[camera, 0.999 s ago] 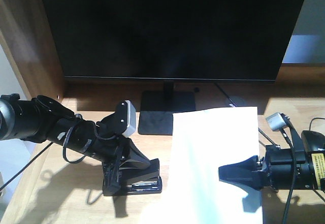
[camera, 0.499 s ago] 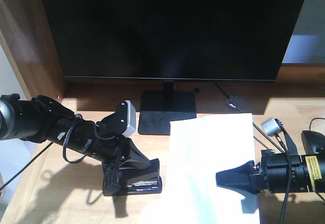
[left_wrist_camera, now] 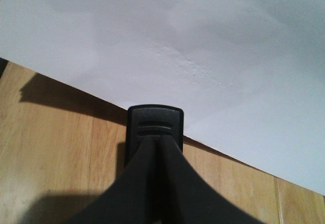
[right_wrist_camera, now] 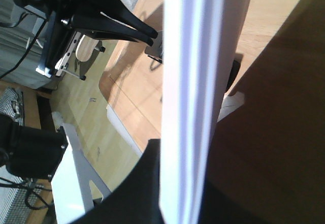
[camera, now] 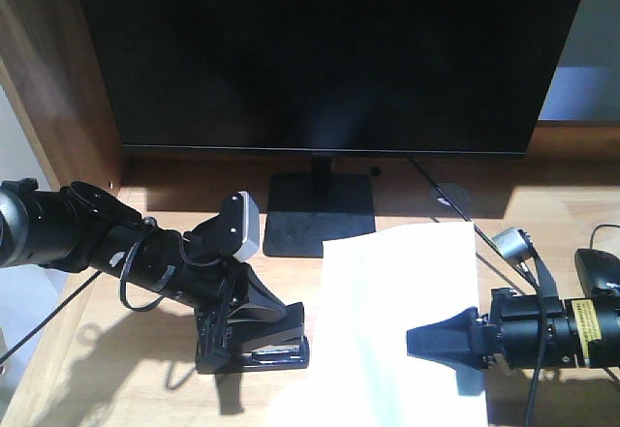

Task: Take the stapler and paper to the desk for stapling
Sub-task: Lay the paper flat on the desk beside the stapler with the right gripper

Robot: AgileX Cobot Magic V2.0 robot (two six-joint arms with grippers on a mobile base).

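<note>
Paper (camera: 397,311) slid left; wrist view: right claw (right_wrist_camera: 183,153) clamping.

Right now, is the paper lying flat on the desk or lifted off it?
Lifted. The right gripper is shut on the right edge of the paper, and the left wrist view shows its shadow on the desk beneath.

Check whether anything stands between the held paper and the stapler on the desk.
Nothing visible does. The right gripper holds the paper with its left edge right beside the stapler, which the left gripper clamps on the desk. The monitor stand sits behind both, out of the path.
</note>
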